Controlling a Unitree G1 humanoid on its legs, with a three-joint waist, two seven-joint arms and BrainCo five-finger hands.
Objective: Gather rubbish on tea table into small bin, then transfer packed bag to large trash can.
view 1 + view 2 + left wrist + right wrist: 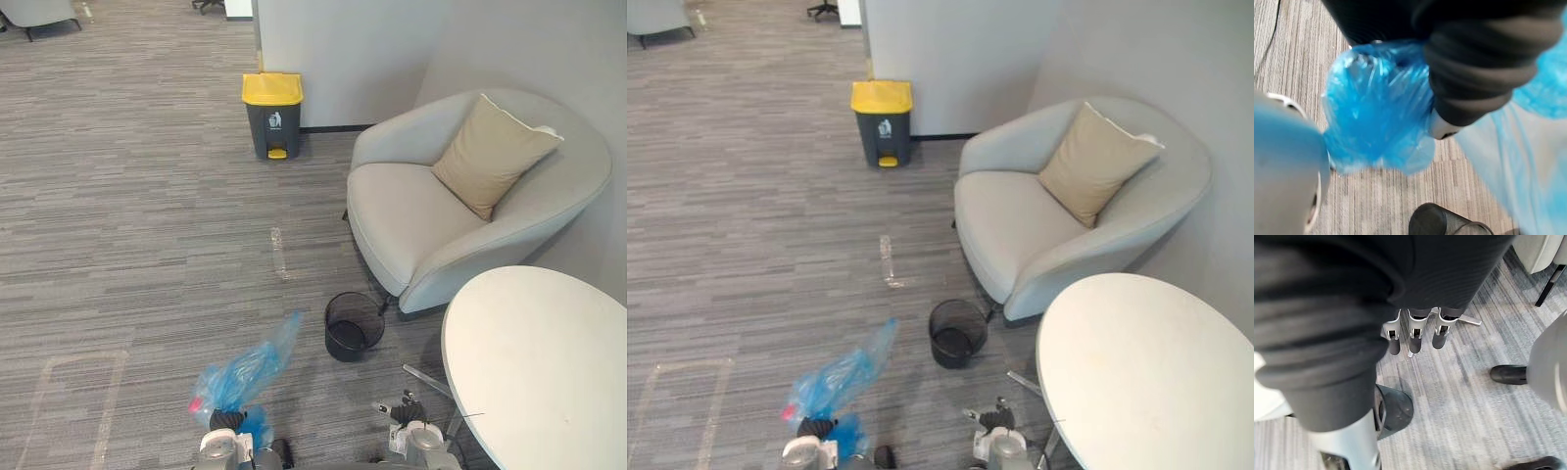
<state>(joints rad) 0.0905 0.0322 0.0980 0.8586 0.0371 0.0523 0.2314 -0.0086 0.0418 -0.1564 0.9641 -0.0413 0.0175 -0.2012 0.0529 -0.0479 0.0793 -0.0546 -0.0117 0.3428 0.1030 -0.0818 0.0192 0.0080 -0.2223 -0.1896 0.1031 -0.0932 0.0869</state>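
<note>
**Stuff you can't really make out here**

The left hand point(227, 421) sits right at the bottom edge of the head views, holding the blue bag point(245, 372). Up close in the left wrist view, that bag is just a blurry blue wad. There's a red bit point(196, 403) low in the bag, too small to tell what it is. The white worktop point(534, 362) gets chopped off by the right and bottom edges and covers the near corner of the armchair point(411, 225). The small bin point(353, 328) is dark inside, so I can't tell what's in it, and the left wrist view cuts it off at the edge. The mark on the large trash can point(272, 115) is too tiny to read.
</note>
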